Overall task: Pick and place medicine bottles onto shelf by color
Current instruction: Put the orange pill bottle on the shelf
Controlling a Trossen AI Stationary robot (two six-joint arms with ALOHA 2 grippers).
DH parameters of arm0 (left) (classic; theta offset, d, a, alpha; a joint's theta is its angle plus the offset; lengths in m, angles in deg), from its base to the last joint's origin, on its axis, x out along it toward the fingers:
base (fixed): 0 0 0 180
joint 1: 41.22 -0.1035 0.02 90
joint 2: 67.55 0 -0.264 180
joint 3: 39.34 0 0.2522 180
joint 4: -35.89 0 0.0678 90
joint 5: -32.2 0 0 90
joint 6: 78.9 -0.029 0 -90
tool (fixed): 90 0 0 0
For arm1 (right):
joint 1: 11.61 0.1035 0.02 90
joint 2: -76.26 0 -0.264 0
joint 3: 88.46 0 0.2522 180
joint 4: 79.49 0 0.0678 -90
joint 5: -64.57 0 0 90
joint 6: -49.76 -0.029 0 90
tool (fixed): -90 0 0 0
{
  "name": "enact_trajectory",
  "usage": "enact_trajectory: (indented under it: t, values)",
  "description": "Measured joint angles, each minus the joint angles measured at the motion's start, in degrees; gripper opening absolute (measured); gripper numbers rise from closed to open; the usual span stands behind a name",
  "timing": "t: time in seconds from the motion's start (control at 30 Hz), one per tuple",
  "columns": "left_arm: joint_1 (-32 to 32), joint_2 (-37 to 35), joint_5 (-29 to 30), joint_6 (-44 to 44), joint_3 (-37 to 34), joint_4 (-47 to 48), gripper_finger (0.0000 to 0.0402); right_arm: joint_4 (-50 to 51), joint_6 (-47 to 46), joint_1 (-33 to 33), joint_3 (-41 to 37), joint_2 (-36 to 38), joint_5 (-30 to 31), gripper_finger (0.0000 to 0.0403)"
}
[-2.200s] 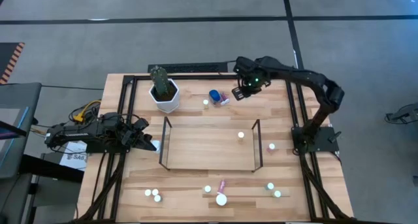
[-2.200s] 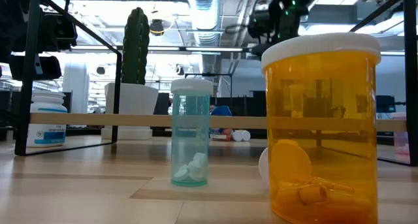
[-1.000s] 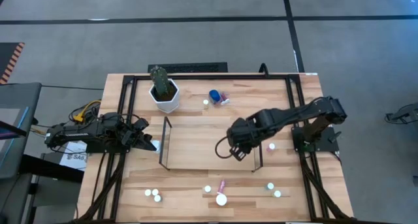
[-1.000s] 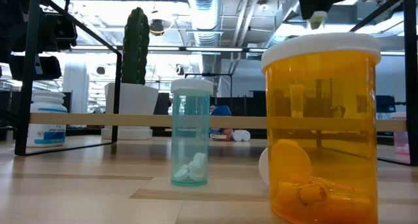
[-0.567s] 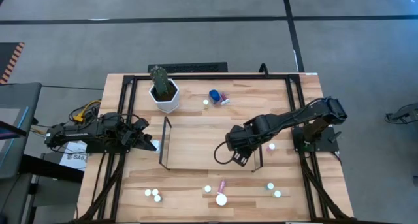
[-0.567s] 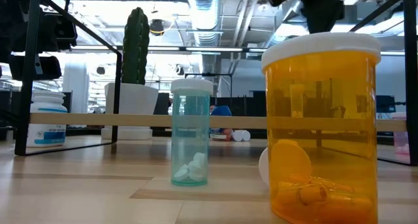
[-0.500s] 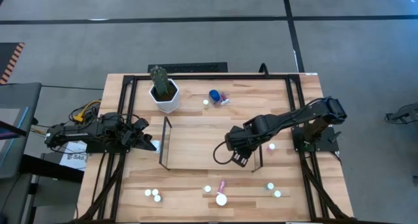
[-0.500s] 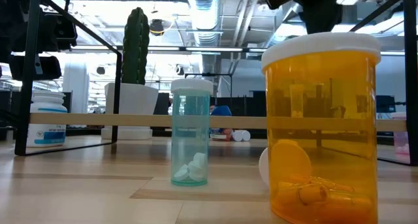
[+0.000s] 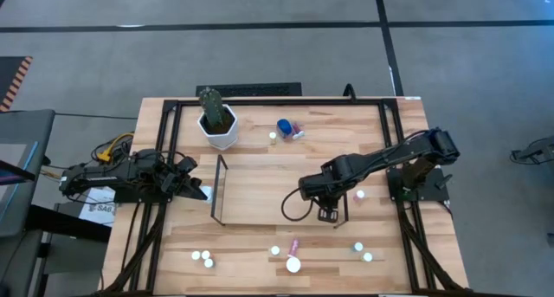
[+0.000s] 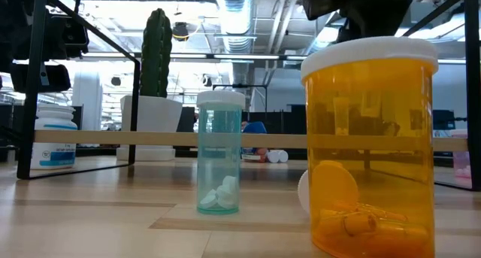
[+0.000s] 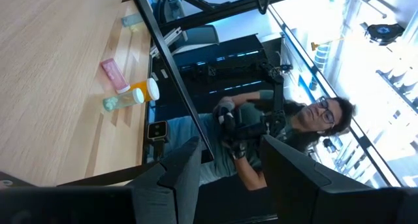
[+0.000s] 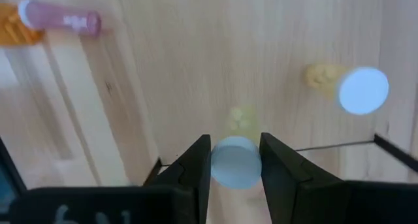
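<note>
I'm holding a white-capped bottle (image 12: 235, 162) pinched in the R gripper (image 12: 235, 160) over the shelf (image 9: 260, 193); risk: it's tipping if released high. L gripper (image 9: 197, 191) parked, narrow.

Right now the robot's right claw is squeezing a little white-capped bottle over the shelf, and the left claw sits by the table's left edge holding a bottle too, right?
Not quite. The left gripper holds nothing, as the left wrist view shows. The rest is right: the right gripper is squeezing a little white-capped bottle over the shelf.
</note>
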Motion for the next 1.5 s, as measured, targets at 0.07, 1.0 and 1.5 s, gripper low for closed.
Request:
enact_trajectory:
  t: [0.07,1.0,1.5]
  values:
    - [0.0,0.0,0.0,0.0,0.0,0.0,0.0144,-0.2,2.7,0.0,-0.2,0.0,0.0,0.0119]
    - [0.0,0.0,0.0,0.0,0.0,0.0,0.0144,-4.2,14.1,-2.4,-5.6,0.0,0.2,0.0119]
    - [0.0,0.0,0.0,0.0,0.0,0.0,0.0144,-5.8,14.1,-4.1,-6.3,0.1,-1.3,0.0134]
